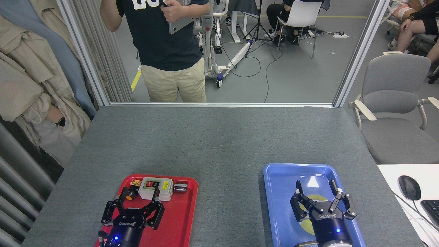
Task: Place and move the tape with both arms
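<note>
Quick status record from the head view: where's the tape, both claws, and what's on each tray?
tape: lies flat in the blue tray, mostly hidden under the right claw
right claw: open, above the tape, not gripping
left claw: open, over the red tray, holding nothing
red tray contents: grey switch box, small orange-capped part, small metal piece

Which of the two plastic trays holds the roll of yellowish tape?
The blue plastic tray on the right holds the yellowish tape roll, under the right gripper. The red plastic tray holds a grey switch box and small parts.
</note>
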### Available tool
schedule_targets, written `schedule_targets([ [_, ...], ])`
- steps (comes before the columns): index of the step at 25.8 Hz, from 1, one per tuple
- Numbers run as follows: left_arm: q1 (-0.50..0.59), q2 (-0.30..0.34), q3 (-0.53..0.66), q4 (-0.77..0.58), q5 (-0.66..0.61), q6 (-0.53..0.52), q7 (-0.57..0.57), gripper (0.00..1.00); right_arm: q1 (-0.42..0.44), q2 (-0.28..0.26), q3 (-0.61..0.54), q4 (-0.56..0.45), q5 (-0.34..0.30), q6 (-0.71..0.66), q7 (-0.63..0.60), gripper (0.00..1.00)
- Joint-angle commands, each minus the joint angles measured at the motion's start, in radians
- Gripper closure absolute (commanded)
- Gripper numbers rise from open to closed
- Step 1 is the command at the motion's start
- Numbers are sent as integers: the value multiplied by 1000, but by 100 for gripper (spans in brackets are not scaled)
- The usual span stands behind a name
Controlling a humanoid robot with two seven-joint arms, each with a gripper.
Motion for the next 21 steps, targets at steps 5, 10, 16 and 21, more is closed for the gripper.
schedule_targets([
  [5,14,21,34,-5,6,-40,-2,0,4,21,-2,0,7,11,0,0],
  [10,33,46,45,-7,49,-26,3,0,9,24,1,2,5,2,7,0],
  [16,36,49,48,-5,63,-40,-1,0,16,38,1,2,5,0,7,0],
  [21,37,57,57,-7,65,-48,-5,0,24,43,0,2,5,0,7,0],
])
